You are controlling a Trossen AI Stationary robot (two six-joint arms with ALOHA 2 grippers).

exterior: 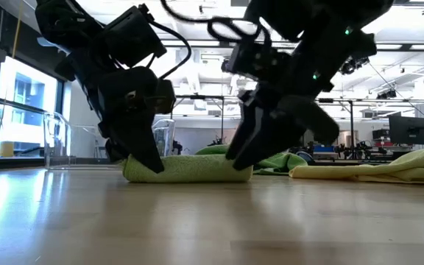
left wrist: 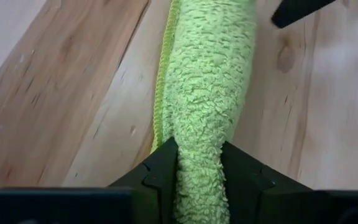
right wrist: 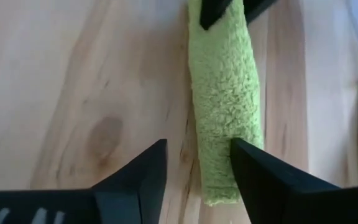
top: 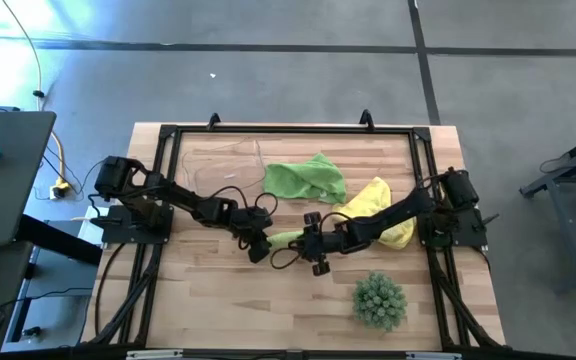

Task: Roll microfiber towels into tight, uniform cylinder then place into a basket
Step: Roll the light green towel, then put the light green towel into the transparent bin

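A lime green towel, rolled into a cylinder (exterior: pixel 188 168), lies flat on the wooden table (top: pixel 218 310) near its middle, between the two grippers. The left gripper (top: pixel 258 247) is clamped on one end of the roll; its wrist view shows the cloth (left wrist: pixel 207 99) squeezed between the two dark fingers (left wrist: pixel 157 177). The right gripper (top: pixel 310 245) is down at the other end with its fingers (right wrist: pixel 138 180) spread apart; the roll (right wrist: pixel 224 99) lies against one finger and seems not to be gripped, though the angle makes this hard to judge. Behind the roll a second lime green towel (top: pixel 306 177) lies crumpled, and a yellow towel (top: pixel 380 205) lies loose beside it under the right arm. A spiky green plant (top: pixel 379 300) stands near the table's front edge.
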